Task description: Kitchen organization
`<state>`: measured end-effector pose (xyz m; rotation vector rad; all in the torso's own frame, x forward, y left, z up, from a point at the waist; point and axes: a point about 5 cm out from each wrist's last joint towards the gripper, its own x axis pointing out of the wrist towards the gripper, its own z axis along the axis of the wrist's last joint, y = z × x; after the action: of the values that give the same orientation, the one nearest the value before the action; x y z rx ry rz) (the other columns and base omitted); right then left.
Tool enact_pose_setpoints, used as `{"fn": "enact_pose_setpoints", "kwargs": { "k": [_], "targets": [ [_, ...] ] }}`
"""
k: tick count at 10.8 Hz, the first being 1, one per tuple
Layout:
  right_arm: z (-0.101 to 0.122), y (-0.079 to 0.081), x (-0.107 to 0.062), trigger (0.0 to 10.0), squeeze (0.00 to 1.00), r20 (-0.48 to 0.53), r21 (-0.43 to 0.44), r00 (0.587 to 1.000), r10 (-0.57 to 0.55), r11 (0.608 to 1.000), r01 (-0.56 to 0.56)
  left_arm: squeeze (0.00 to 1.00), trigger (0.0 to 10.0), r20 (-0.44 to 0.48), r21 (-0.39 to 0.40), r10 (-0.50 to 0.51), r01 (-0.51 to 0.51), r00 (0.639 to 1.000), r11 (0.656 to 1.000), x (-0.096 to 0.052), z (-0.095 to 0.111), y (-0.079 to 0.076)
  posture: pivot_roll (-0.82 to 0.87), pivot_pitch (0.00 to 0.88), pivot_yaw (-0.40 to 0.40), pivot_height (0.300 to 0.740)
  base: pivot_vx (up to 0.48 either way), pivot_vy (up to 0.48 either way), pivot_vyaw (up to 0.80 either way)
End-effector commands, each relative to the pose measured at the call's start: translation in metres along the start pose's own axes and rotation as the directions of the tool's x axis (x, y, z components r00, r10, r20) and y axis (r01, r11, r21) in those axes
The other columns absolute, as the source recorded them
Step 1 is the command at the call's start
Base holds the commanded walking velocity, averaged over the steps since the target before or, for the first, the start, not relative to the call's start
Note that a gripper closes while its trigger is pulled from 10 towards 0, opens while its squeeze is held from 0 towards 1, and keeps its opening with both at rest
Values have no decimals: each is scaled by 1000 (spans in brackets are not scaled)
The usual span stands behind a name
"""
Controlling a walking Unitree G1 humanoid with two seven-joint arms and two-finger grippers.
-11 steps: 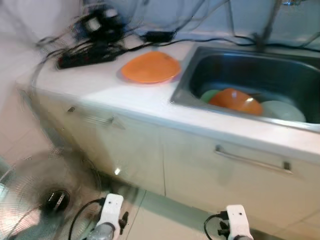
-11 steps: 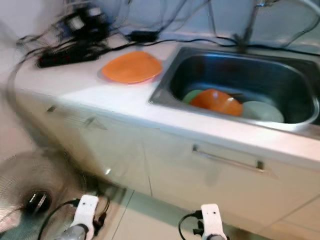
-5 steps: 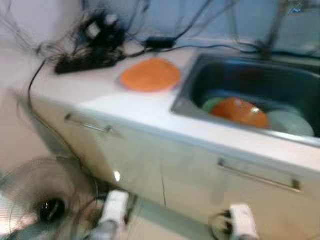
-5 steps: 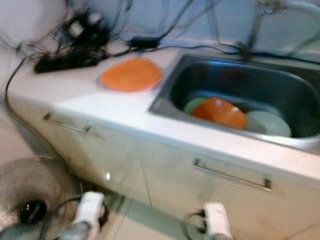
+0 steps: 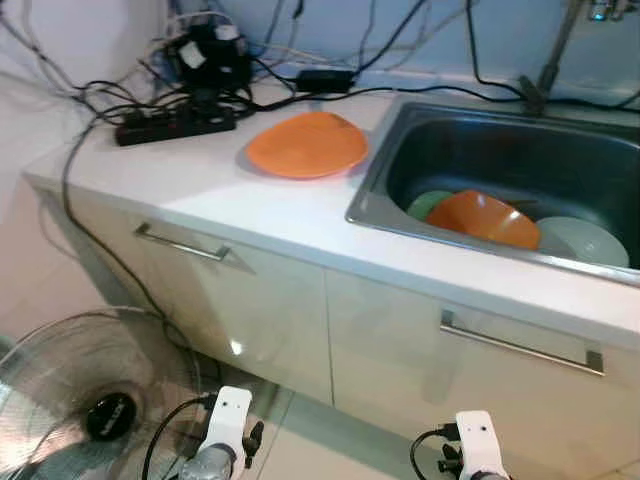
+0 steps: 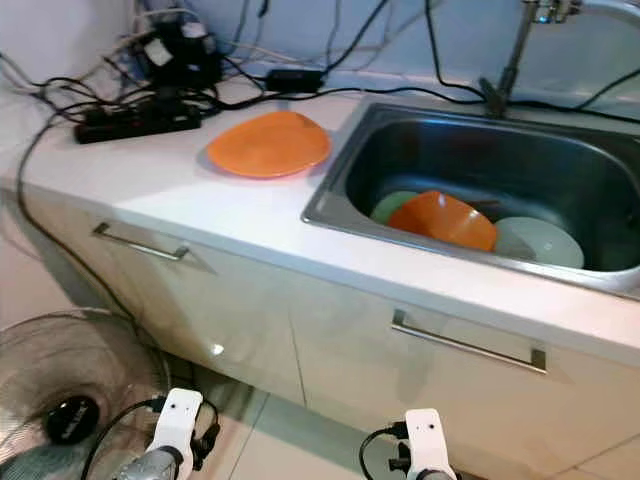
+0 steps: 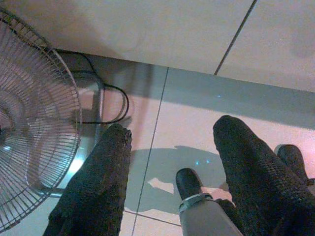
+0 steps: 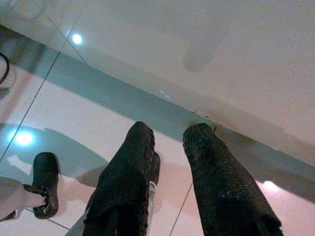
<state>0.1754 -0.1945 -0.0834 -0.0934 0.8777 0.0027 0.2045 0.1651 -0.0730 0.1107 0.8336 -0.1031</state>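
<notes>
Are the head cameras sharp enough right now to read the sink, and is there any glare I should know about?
Both eye views are sharp: the orange plate and the dishes in the sink read clearly. One small glare spot sits on the cabinet door. The right wrist view shows bright light reflections on the glossy floor tiles.

An orange plate (image 5: 306, 144) is being shown on white counter (image 5: 200, 180); orange and pale-green dishes (image 5: 520, 225) in steel sink (image 5: 400, 160).
</notes>
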Motion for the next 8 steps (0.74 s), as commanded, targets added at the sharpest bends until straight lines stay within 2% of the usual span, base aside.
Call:
{"fn": "enact_pose_setpoints", "kwargs": {
  "k": [1, 8],
  "targets": [
    [-2, 2, 0, 10000, 0, -8, 0, 1000, 6, 1000, -6, 0, 10000, -6, 5, 6, -6, 1000, 1000, 0, -1, 3, 4, 50, 93, 740, 0, 0, 0],
    [-2, 3, 0, 10000, 0, -8, -9, 1000, 13, 1000, -13, 0, 10000, -34, 2, 9, -9, 999, 1000, -2, -8, 5, 9, 39, 96, 740, 0, 0, 0]
  ]
}}
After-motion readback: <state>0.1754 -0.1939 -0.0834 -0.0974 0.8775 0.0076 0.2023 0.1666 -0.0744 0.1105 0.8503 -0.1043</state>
